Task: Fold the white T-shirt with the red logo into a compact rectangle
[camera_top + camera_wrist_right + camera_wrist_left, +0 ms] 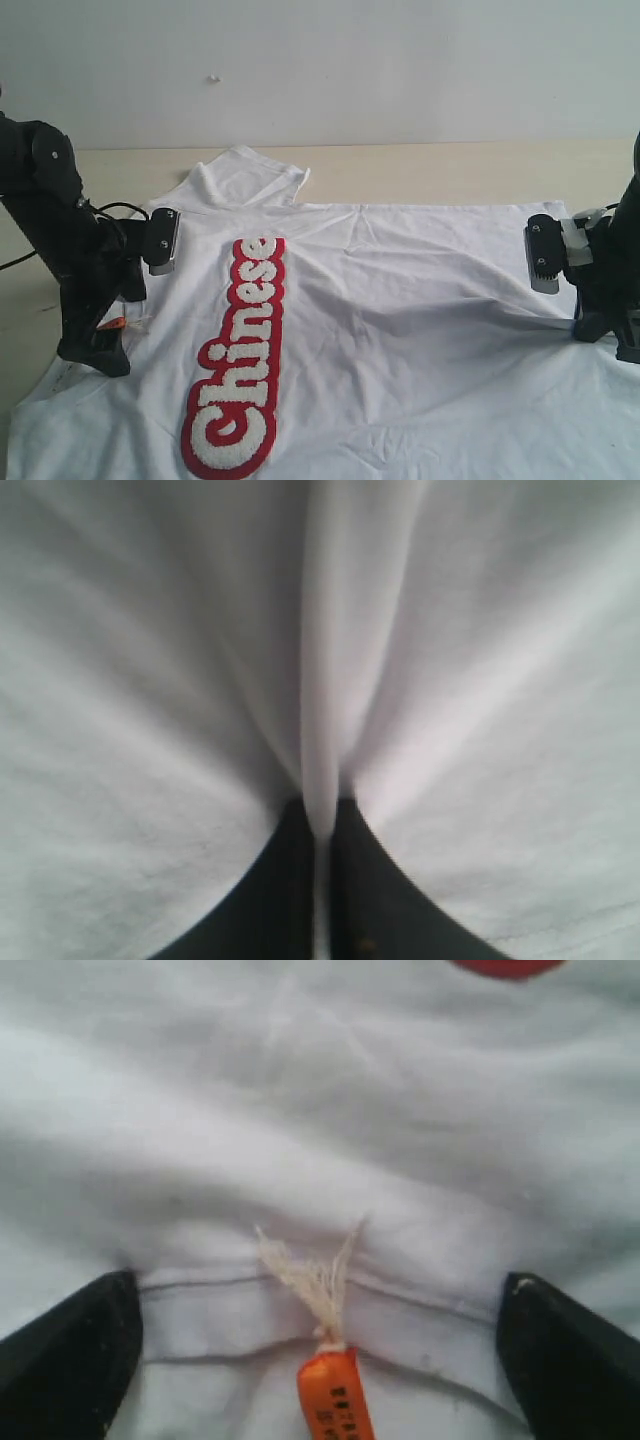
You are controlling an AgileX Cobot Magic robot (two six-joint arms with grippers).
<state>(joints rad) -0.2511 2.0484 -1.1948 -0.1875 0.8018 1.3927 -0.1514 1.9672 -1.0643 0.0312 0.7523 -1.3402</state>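
The white T-shirt (400,330) lies spread across the table, chest up. The red logo (245,350) runs down its left part. My left gripper (97,352) points down at the collar on the shirt's left edge. In the left wrist view its jaws (318,1295) stand wide open, one on each side of the collar (220,1310) and the orange neck tag (335,1400). Nothing is pinched between them. My right gripper (598,325) is at the shirt's right edge. Its black fingers (290,880) are shut on a raised fold of white cloth (325,680).
One sleeve (245,175) lies at the back left on the beige table (450,165). A pale wall (350,60) rises behind the table. Both arm bases stand at the sides of the shirt, and a black cable (120,208) hangs by the left arm.
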